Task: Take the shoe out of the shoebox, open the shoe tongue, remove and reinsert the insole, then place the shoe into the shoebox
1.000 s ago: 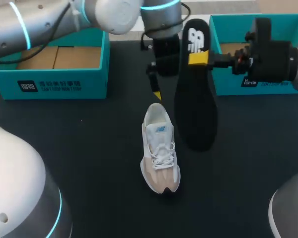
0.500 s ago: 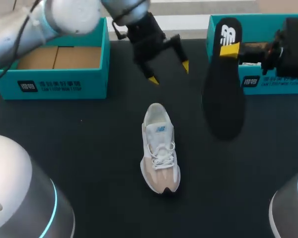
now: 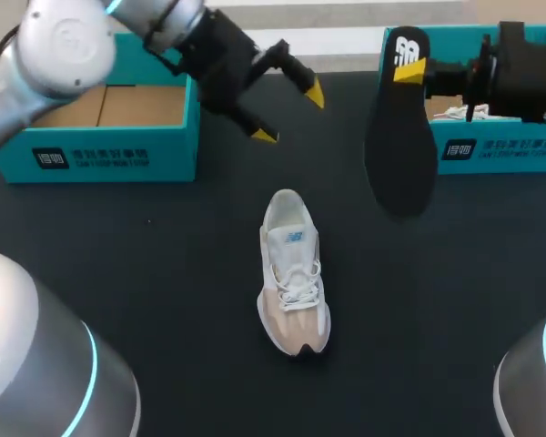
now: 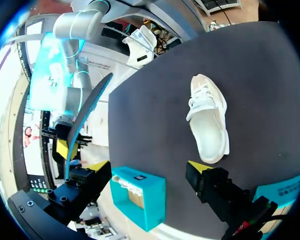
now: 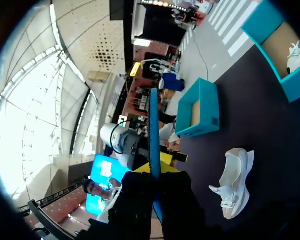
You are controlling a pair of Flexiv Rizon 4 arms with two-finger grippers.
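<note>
The shoe point(image 3: 293, 273) stands upright on its sole mid-table point(image 3: 164, 273), toe toward the near edge: white upper, beige toe panel, white laces tied. My right end effector point(image 3: 417, 69) is clenched on the heel end of the insole point(image 3: 400, 137), black with a white logo, which hangs toe-down just left of the right shoebox point(image 3: 496, 150). My left end effector point(image 3: 289, 113) is released and holds nothing, hovering near the left shoebox point(image 3: 100, 150), far of the shoe.
</note>
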